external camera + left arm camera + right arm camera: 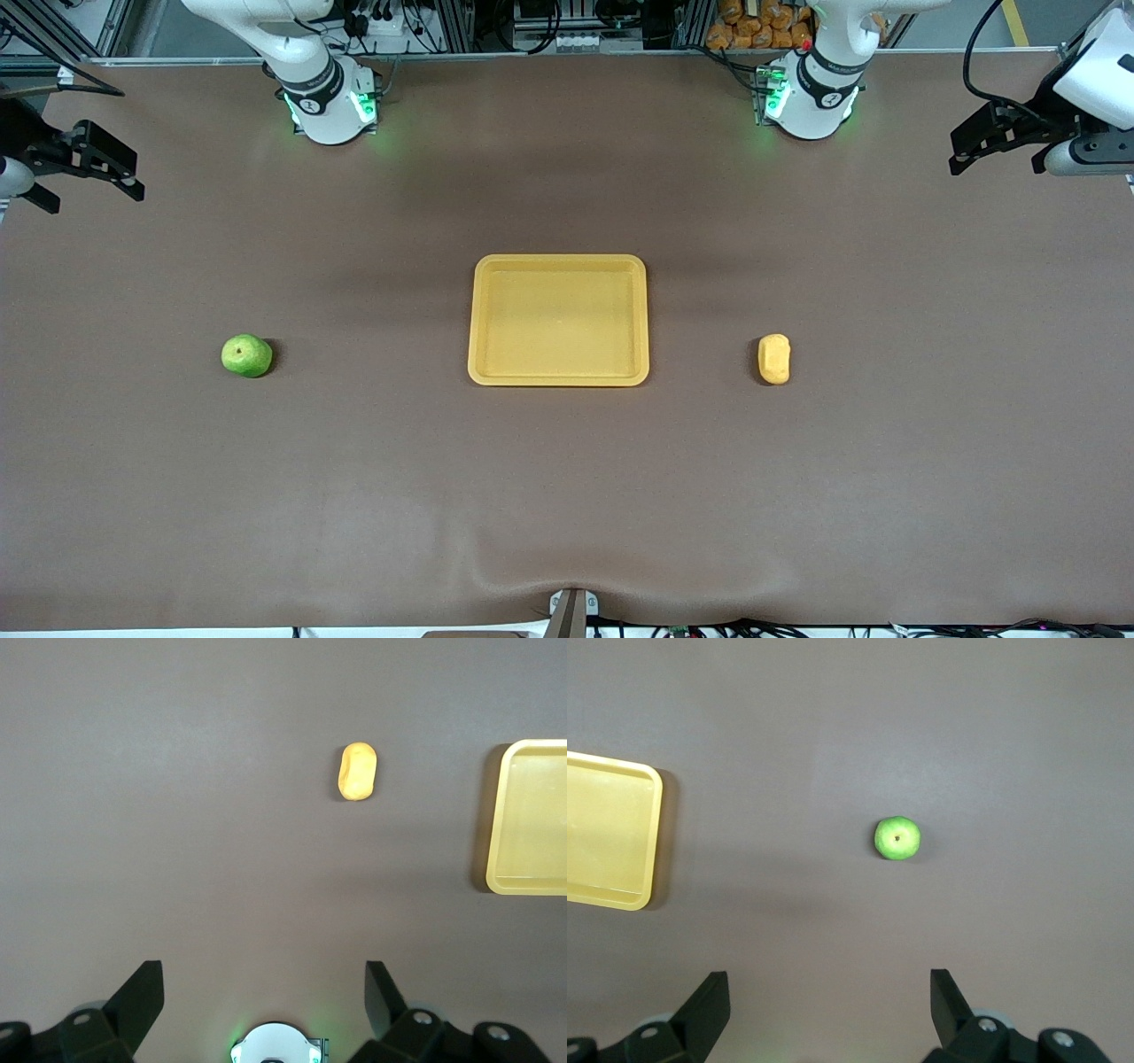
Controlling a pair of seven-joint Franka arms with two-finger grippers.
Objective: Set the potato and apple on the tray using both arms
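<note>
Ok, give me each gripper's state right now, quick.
Left gripper: open, holding nothing, up over the table's end near the potato.
Right gripper: open, holding nothing, up over the table's end near the apple.

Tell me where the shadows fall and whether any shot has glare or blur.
Front view: soft shadows hug the apple, potato and tray; green lights glow at both arm bases. Left wrist view: dark shadow along the tray's edge. Right wrist view: the same; no blur.
</note>
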